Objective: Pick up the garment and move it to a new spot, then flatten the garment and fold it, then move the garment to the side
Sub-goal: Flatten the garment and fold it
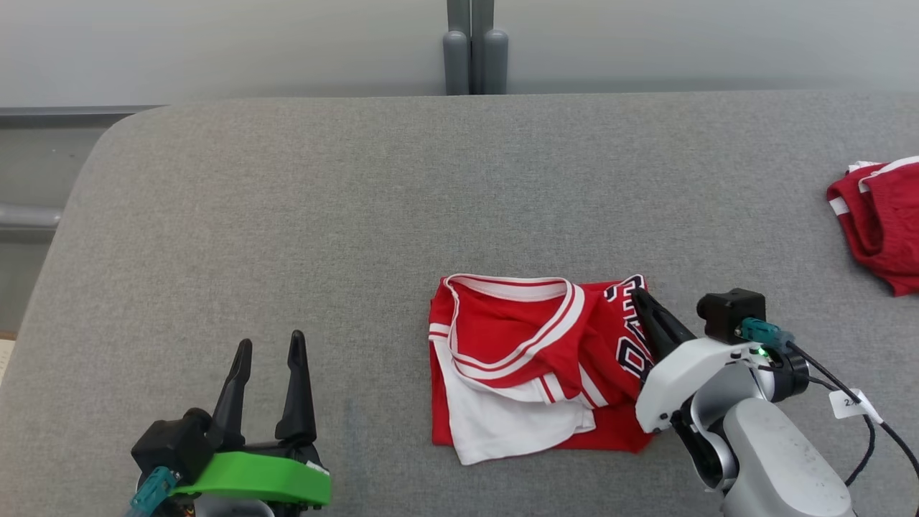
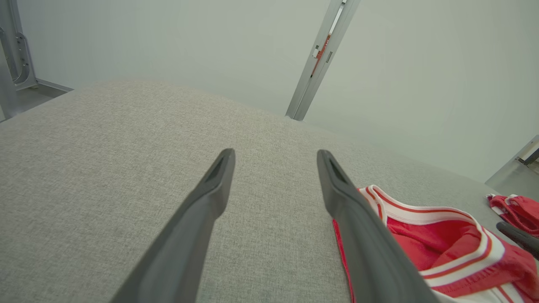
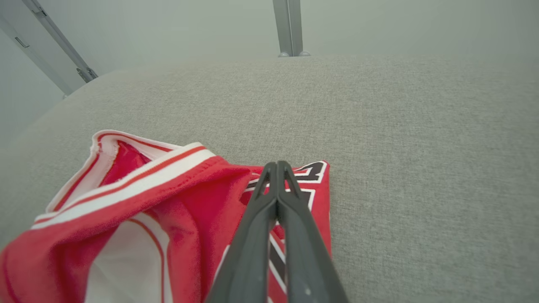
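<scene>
Zero doubt on the right gripper [image 1: 638, 294]: caught it pinched shut, tips down on the lettered right edge of the folded red jersey [image 1: 517, 345]. Couldn't judge a grip on cloth from here. Found the jersey right of centre on the grey padded table [image 1: 323, 215]. Spotted the left gripper [image 1: 271, 340] spread wide over bare table, well apart from it. Noted another red garment [image 1: 879, 222] far right.
</scene>
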Robot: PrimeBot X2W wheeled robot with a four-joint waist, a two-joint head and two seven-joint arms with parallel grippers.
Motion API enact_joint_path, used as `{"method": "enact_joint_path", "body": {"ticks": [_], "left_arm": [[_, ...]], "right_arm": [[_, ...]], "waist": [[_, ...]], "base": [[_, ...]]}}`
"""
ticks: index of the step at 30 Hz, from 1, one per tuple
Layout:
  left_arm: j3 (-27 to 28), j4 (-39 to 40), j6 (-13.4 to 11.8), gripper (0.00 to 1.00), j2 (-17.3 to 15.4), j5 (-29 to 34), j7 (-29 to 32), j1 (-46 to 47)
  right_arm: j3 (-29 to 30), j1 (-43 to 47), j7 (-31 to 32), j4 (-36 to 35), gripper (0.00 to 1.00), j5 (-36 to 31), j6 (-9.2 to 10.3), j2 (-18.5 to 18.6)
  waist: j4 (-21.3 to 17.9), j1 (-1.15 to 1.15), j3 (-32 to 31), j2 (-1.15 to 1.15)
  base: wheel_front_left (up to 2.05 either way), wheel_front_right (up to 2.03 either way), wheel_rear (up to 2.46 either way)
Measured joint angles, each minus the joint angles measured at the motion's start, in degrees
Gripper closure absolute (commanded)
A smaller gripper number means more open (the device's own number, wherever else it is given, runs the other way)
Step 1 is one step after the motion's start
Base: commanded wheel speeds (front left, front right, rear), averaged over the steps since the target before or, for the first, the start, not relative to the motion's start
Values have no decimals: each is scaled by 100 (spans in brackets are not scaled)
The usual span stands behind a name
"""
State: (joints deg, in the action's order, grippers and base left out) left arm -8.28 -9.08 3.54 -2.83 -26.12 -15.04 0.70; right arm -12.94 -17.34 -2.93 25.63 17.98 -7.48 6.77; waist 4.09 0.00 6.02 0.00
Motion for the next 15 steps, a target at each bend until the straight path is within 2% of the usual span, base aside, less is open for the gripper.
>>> {"method": "enact_joint_path", "body": {"ticks": [6,15], "left_arm": [[-7,-4,0,0,-1,-1,0,32],[-9,-19,0,0,-1,-13,0,45]], "right_arm": [[-594,-291,-93,396,100,192,0,-54],[-2087,-361,-154,559,100,609,0,-192]], "waist": [[165,0,44,0],[304,0,24,0]], "base": [[0,0,0],[0,0,0]]}}
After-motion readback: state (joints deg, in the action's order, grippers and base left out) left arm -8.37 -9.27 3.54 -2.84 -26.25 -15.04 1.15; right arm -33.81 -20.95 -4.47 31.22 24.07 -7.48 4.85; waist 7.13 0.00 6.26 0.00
